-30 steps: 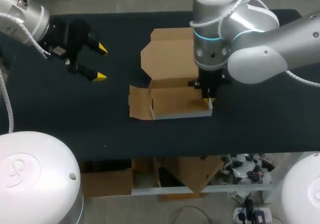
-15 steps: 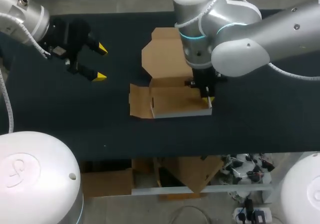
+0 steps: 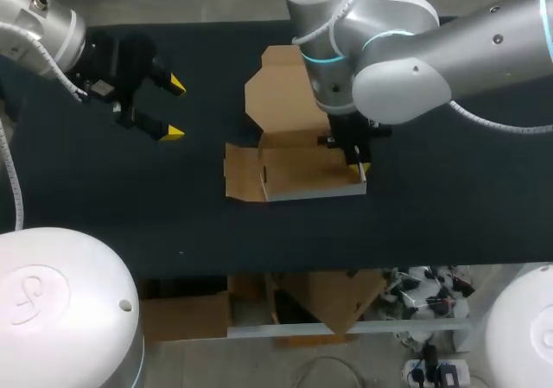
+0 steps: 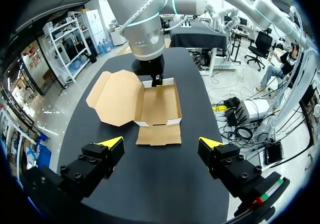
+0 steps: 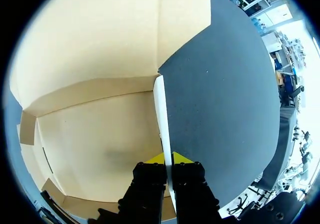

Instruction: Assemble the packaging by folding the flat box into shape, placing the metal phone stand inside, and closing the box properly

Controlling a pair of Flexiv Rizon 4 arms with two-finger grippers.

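The brown cardboard box [image 3: 302,176] lies half-formed at the table's middle, with its lid [image 3: 285,94] flat behind it and a side flap [image 3: 242,174] spread to its left. My right gripper [image 3: 359,170] points down at the box's right wall [image 5: 160,109] and is shut on this thin white-edged wall, one finger inside and one outside. The box floor [image 5: 100,144] is bare. My left gripper [image 3: 174,107] hangs open over the table, well left of the box. From its wrist the box [image 4: 157,104] lies ahead of the left gripper [image 4: 161,142]. No phone stand is in view.
The black table [image 3: 104,198] stretches wide on both sides of the box. My right arm's bulky wrist [image 3: 346,51] hangs over the lid and hides part of it.
My right arm's wrist and forearm have swung to the left over the lid while its fingertips stay on the box's right wall. The left arm has not moved.
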